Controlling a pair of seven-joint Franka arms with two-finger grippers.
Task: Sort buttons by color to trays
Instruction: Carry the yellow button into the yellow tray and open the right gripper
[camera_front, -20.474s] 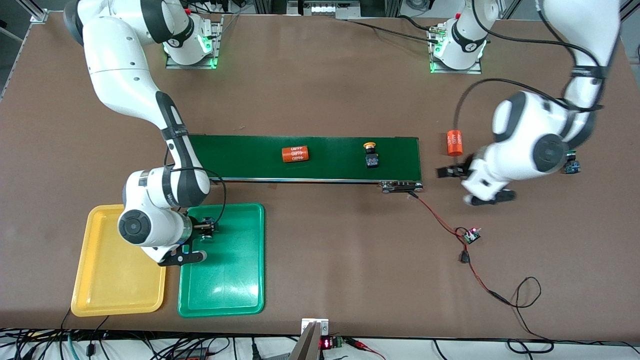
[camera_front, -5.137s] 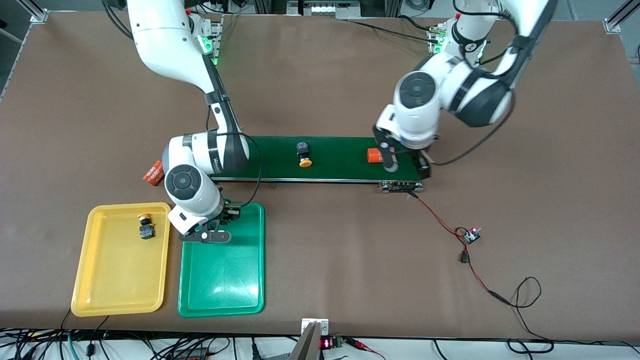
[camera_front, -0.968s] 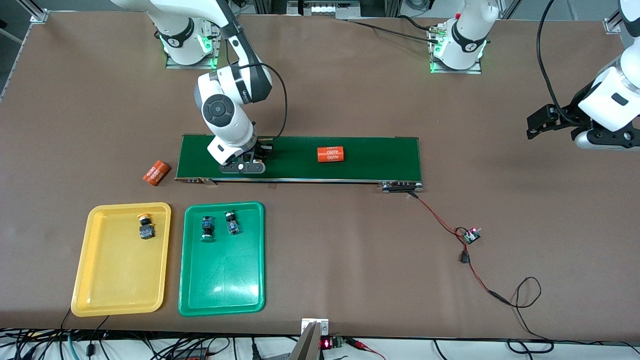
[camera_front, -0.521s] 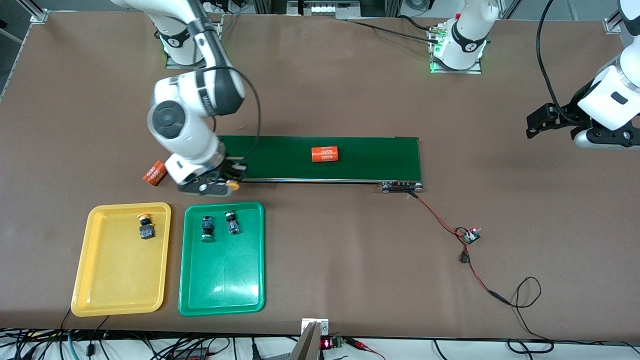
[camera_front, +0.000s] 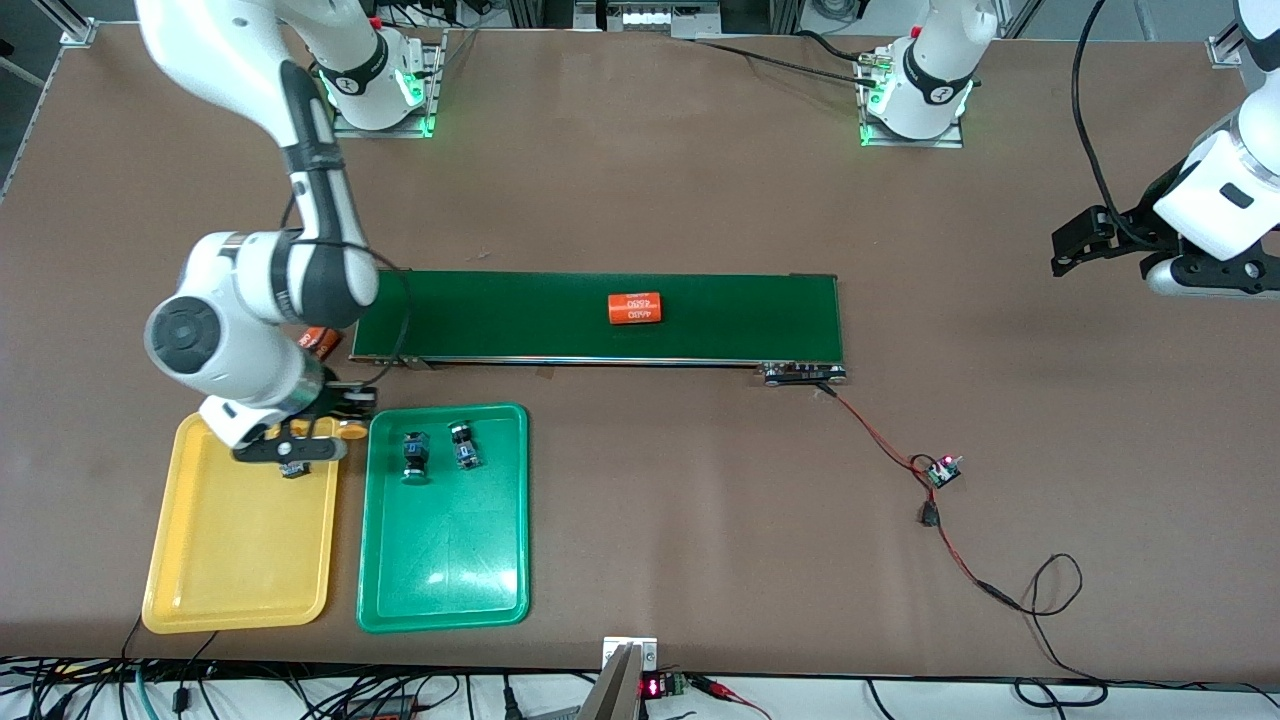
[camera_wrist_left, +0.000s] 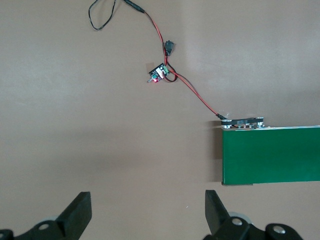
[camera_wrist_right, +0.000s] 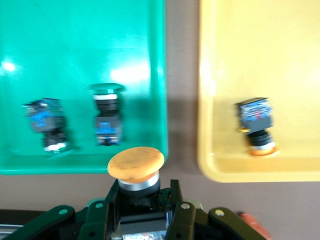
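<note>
Three buttons already lie sorted. The right gripper (camera_front: 322, 428) clenches its fingers on the last yellow button (camera_wrist_right: 136, 165), hanging over the gap between yellow tray (camera_front: 190, 600) and green tray (camera_front: 440, 610) — short of release. The left gripper (camera_wrist_left: 145, 220) waits over bare desk (camera_front: 700, 520), fingers spread.

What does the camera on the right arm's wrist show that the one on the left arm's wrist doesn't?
Only the right wrist view: the right claw shut on a yellow-capped button, over the gap between the green tray and the yellow tray. Two green-capped buttons lie in the green tray, another yellow-capped button in the yellow one.

Only the left wrist view: the open left claw over bare table, the belt's wired end, a small circuit board with red and black wires.

Shared: only the brown tabletop and part of the belt.
</note>
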